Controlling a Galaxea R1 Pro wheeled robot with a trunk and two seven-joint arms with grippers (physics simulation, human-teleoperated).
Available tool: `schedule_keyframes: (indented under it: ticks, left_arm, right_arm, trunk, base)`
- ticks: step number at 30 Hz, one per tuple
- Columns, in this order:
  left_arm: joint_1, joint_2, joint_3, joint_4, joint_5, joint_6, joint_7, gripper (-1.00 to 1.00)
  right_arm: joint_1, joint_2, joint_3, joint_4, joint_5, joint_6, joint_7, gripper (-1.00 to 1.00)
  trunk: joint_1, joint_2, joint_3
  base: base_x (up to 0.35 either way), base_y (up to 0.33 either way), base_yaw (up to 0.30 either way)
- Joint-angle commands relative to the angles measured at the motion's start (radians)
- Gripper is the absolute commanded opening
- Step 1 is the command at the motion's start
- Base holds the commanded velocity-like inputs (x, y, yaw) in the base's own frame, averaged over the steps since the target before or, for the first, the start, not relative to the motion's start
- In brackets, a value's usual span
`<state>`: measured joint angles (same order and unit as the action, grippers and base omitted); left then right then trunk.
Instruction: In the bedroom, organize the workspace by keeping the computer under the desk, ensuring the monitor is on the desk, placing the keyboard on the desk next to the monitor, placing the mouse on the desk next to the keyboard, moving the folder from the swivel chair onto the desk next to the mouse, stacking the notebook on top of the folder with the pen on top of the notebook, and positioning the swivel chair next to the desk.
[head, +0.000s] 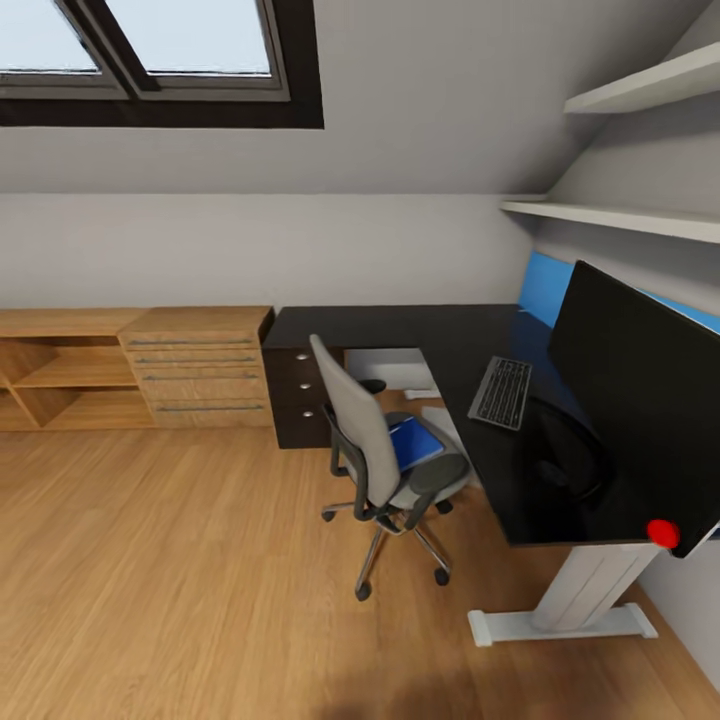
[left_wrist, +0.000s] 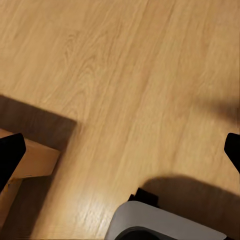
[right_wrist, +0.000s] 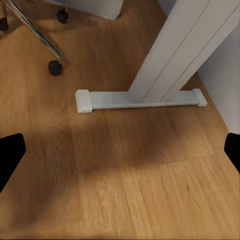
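Partly hidden is much of the workspace: the monitor (head: 640, 400) is cut off at the head view's right edge, its round base lost in a dark shape on the black top of the desk (head: 400, 325), and no mouse, notebook or pen can be made out. One keyboard (head: 501, 392) is seen lying flat on the desk just beside the monitor. One swivel chair (head: 372, 452) is counted, drawn close to the desk's inner corner, and one blue folder (head: 414, 442) rests on its seat, half covered by the chair back. A pale shape under the desk behind the chair cannot be identified.

The left gripper (left_wrist: 120, 150) is held wide apart, a black fingertip at each edge of its wrist view, nothing between them; below it lies bare floor (left_wrist: 125, 75), with a wood-framed corner near one finger and a grey rounded part close by.

The right gripper (right_wrist: 120, 155) is likewise spread apart and empty. Ahead of it stands the desk's white leg (right_wrist: 175, 55) on its flat foot, with a chair caster (right_wrist: 55, 67) off to one side and open floor between the fingers and the foot.
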<state>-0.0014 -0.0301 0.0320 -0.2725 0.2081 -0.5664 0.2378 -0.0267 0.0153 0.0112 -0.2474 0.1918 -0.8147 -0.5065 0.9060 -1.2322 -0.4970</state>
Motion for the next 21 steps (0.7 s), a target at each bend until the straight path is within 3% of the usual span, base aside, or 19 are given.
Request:
schedule_keyframes:
  ticks: [1,6,14,21]
  left_arm:
    - [0.0,-0.001,0.003,0.0,0.0,-0.001,0.0,1.0]
    - [0.0,0.001,0.003,-0.001,0.0,-0.002,0.0,1.0]
    - [0.0,0.004,0.003,-0.001,0.001,-0.002,-0.001,1.0]
    - [0.0,0.001,0.005,-0.003,0.003,-0.01,0.023,1.0]
  right_arm:
    - [-0.001,0.0,0.001,0.0,0.008,0.0,-0.01,1.0]
    - [-0.001,0.0,0.001,0.001,0.008,0.001,-0.01,1.0]
    - [-0.001,-0.001,0.001,0.002,0.009,0.001,0.004,1.0]
    - [-0.001,-0.019,0.0,0.003,0.007,0.002,0.101,1.0]
  trunk:
    - [0.004,-0.008,-0.004]
    - [0.023,-0.043,-0.02]
    - [0.054,-0.099,-0.045]
    - [0.081,-0.148,-0.067]
  base:
    - [0.0,0.337,0.0]
    - [0.015,0.265,0.0]
    - [0.003,0.033,0.0]
    - [0.0,0.002,0.0]
